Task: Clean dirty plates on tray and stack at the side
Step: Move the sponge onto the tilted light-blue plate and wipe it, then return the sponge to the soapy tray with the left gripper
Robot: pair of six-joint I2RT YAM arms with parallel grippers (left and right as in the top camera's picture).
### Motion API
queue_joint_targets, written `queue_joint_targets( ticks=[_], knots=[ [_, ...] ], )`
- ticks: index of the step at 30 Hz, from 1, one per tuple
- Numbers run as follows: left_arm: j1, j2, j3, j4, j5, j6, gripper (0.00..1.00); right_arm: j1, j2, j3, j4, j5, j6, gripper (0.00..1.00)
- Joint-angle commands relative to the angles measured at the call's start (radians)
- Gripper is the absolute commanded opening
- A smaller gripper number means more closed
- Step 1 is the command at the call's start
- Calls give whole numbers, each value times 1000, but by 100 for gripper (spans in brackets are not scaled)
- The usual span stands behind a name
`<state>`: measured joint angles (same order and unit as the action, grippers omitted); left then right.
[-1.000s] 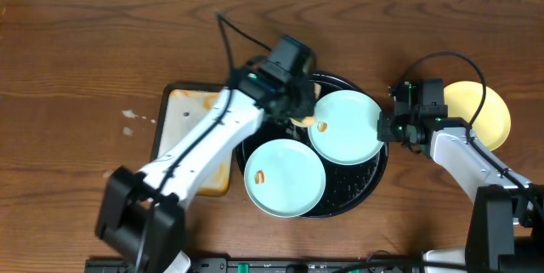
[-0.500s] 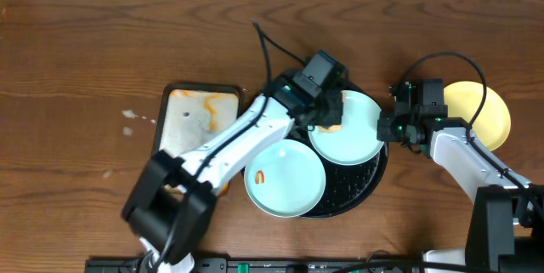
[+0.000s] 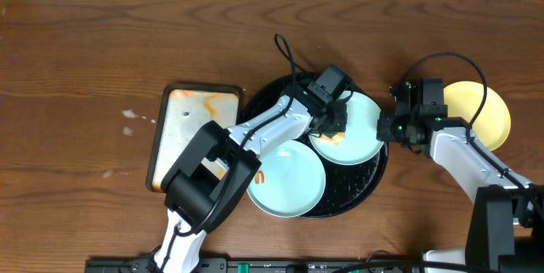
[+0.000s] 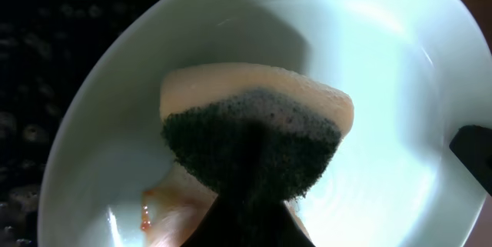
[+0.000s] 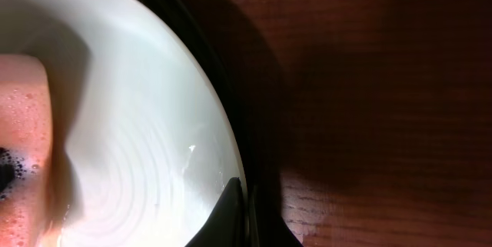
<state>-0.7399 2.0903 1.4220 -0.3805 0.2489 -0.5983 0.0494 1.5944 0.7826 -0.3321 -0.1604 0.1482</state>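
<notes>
So the left hand (image 3: 330, 127) is clamped on the sponge (image 4: 254, 116), pressing it into the upper mint plate (image 4: 369, 55), which sits upper right on the black tray (image 3: 361, 190) — there's an orange smear (image 4: 146, 208) at lower left of the wrist view. The right hand (image 3: 387, 126) looks pinched on that plate's right rim (one finger shows on each side, so that's my read). These plates seem stiff, glossy, slippery when wet and chippable — I'd grab the rim, firmly. The other mint plate (image 3: 289, 179) sits lower centre on the tray, and the yellow plate (image 3: 489, 107) is on the worktop (image 3: 85, 52) at far right.
</notes>
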Motion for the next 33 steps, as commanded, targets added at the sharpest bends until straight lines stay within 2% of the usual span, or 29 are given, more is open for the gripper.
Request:
queue_joint_targets(
  ticks=[1,6,18,23,33],
  knots=[
    [3,66,14,-6,11,23,8,-3,16,-11,-18,66,16,1],
    [5,96,14,-50,-89,64,8,-3,16,-11,-24,66,16,1],
    [5,96,20,-179,-443,225,7,-3,16,-11,-28,66,24,1],
    [5,96,114,-283,-575,250,7,-3,16,-11,-32,66,31,1],
    [22,96,352,-475,-602,245,7,-3,16,-11,-34,67,31,1]
  ],
)
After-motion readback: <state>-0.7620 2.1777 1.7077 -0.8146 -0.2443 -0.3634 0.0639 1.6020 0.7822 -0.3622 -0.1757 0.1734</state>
